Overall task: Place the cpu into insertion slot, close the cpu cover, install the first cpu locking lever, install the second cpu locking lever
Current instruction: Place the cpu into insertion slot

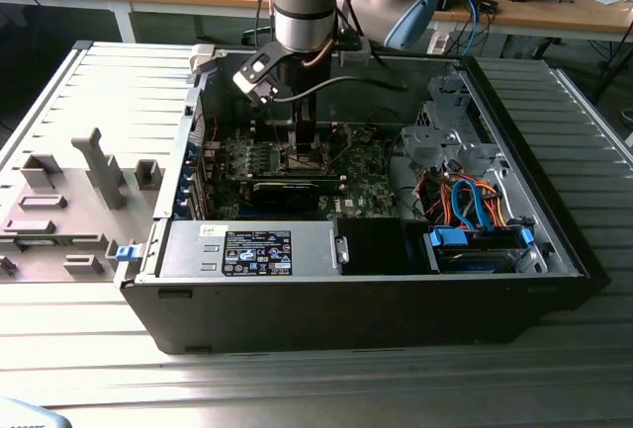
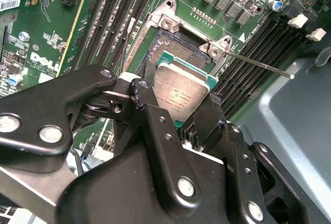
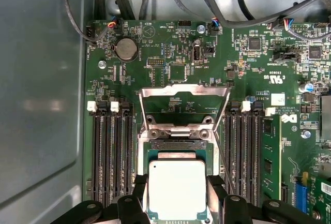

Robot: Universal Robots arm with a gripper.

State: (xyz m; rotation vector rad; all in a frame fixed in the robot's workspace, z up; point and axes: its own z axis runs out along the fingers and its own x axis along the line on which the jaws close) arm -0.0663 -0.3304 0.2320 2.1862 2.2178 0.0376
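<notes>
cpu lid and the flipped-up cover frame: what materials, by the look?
Small square cpu: top looks like dull matte grey metal, evenly pale; green rim suggests a laminate base. Thin silver cpu cover frame: likely bare sheet metal, bright reflections.

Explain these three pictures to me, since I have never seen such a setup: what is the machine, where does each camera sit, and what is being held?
The machine is one robot arm that reaches down into an open computer case, which lies on a slatted metal table. The exterior view comes from a camera off the arm. Both wrist views come from cameras riding on the arm, looking past its gripper at the green motherboard. The gripper's black fingers are shut on the cpu, a flat silver square, held over the insertion slot. It does not yet rest in the slot. The cpu cover, a silver frame, stands flipped up beside the slot.
</notes>
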